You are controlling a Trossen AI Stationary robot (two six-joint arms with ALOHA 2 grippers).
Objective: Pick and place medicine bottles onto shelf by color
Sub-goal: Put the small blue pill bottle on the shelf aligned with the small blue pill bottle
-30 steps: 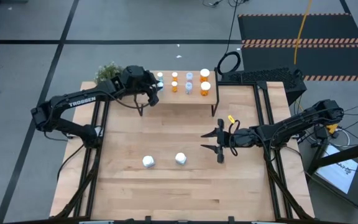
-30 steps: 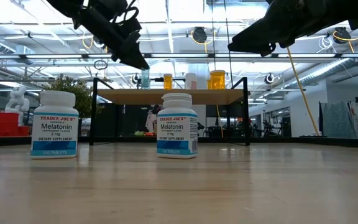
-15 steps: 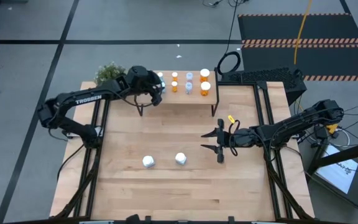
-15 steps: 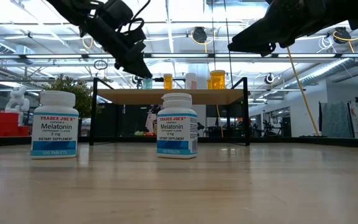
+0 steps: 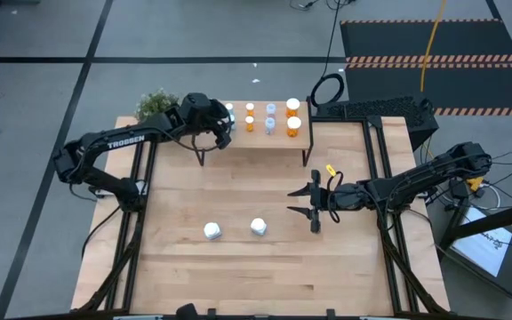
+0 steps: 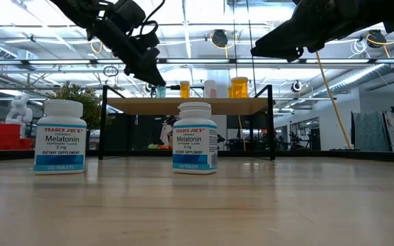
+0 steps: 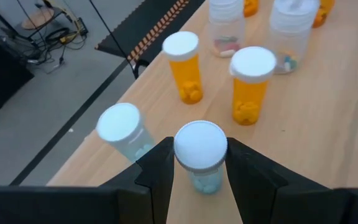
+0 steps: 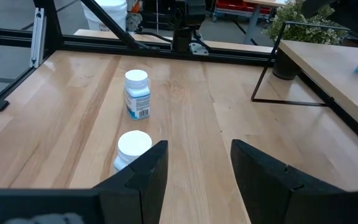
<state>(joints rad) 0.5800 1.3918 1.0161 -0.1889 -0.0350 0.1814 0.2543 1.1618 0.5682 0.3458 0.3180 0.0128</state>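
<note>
My left gripper [image 7: 199, 180] is clenched on a pale blue bottle [image 7: 201, 155] with a white cap, fingers [image 7: 157, 171] pressed to both its sides, over the left end of the shelf [image 5: 278, 138]. A second pale blue bottle [image 7: 122, 132] stands just beside it on the shelf. Further along the shelf I see two orange bottles [image 7: 183, 67], pills showing in their lower halves, and two clear bottles [image 7: 289, 34] with a few mixed pills.

My right gripper [image 5: 313, 207] hangs over the counter [image 5: 238, 267] in front of the shelf, jaws parted, holding nothing. Two white Melatonin bottles [image 6: 60, 137] stand on the counter, well apart from the shelf.
</note>
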